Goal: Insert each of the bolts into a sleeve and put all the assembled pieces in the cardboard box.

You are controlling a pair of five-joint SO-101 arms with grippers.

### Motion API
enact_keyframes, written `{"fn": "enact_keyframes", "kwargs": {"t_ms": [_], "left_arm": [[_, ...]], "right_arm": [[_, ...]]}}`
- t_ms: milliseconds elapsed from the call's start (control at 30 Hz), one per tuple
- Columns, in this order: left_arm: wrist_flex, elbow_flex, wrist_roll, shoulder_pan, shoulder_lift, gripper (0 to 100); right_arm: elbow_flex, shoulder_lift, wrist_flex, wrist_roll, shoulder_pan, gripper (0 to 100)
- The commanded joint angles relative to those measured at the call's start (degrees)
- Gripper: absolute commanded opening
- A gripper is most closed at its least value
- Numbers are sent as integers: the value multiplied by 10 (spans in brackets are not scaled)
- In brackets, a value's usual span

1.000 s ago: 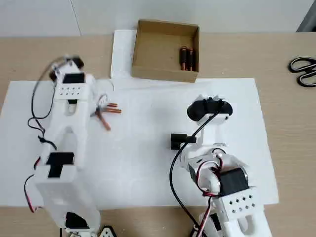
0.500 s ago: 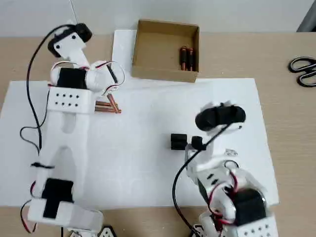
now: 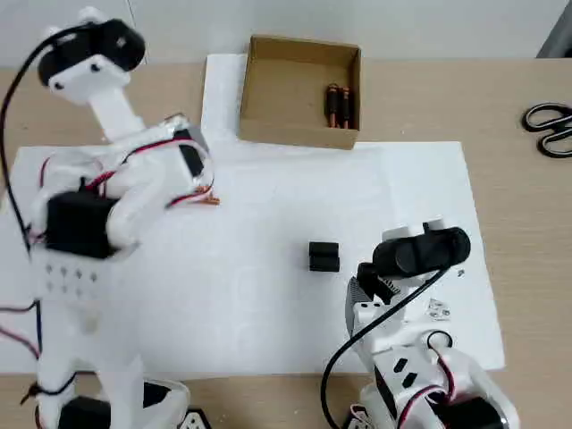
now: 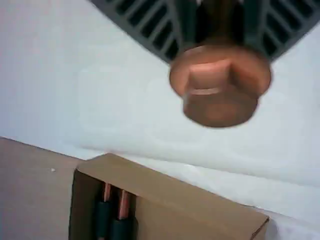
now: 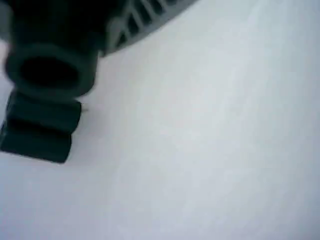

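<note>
No text, label or number can be read.

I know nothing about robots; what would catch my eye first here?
A copper hex-headed bolt looms in the left wrist view, clamped in the left gripper, with the brown cardboard box beyond, two sleeved bolts inside. The right gripper holds a black tubular sleeve near spare black sleeves on the white paper sheet.
</note>
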Motion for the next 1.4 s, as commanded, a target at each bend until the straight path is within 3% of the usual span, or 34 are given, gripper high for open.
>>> {"fn": "enact_keyframes", "kwargs": {"t_ms": [0, 300, 667, 800, 1000, 1233, 1367], "left_arm": [[11, -25, -4, -7, -61, 5], [17, 15, -5, -7, -178, 5], [-4, 265, -19, -3, -362, 5], [-57, 386, -21, -3, -459, 5], [-179, 538, -20, -3, -594, 5], [-271, 612, -18, 0, -663, 5], [-302, 628, -17, 54, -674, 5]], "right_arm": [[-28, -5, 2, 6, 1, 4], [-26, -5, -2, 7, 0, 4], [18, -4, -58, 38, 0, 4], [49, -7, -89, 34, -4, 4], [61, -4, -129, 16, -73, 4], [68, -4, -160, 10, -145, 4], [104, -8, -184, 10, -191, 4]]}}
